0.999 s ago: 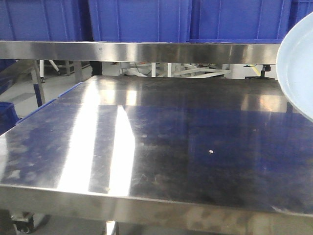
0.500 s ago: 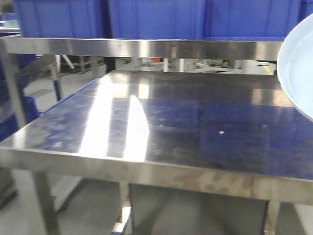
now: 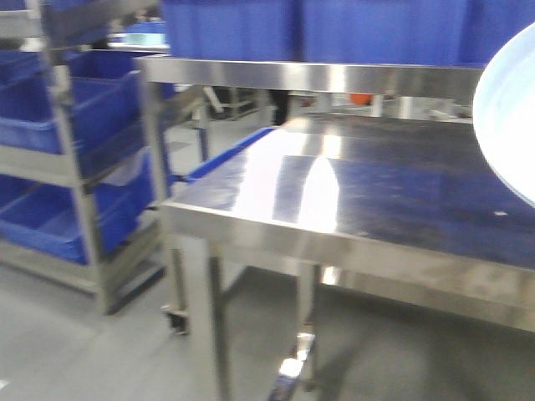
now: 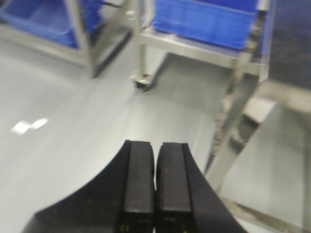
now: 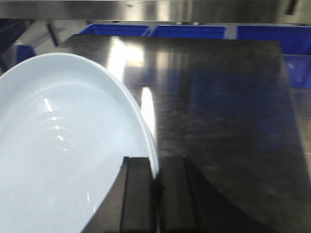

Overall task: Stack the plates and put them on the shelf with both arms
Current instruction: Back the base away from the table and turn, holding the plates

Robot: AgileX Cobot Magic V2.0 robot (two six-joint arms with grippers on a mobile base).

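Plates (image 5: 58,145): held in the right tool (image 5: 156,162), jaws closed on the near rim, one finger over the inner face and one behind. The rim line looks doubled just above the grip, so I read it as two plates nested, but can't confirm from this angle. They're off the surface (image 3: 376,188), hanging over its near right part, well tilted, with the bowl side facing the wrist camera. The front view shows only an arc of the plates at the right edge.

Progress, my read:
- stacking looks done, provided the double rim really is two plates
- placing not done; nothing is on the shelf (image 3: 82,209) yet
- the shelf stands off to the left, well apart from the plates, its tiers holding blue crates (image 3: 92,109)
- left to do: bring the stack over to the shelf, level it, slide it onto a tier, release

Left tool (image 4: 155,145): pads pressed together, gripping nothing, pointing at the floor (image 4: 73,121) near a castered rack leg. It's not on the plates. The task calls for both arms, so I'd expect it to support the far rim before set-down. A one-sided rim pinch on a glossy tilted stack is a slip risk.
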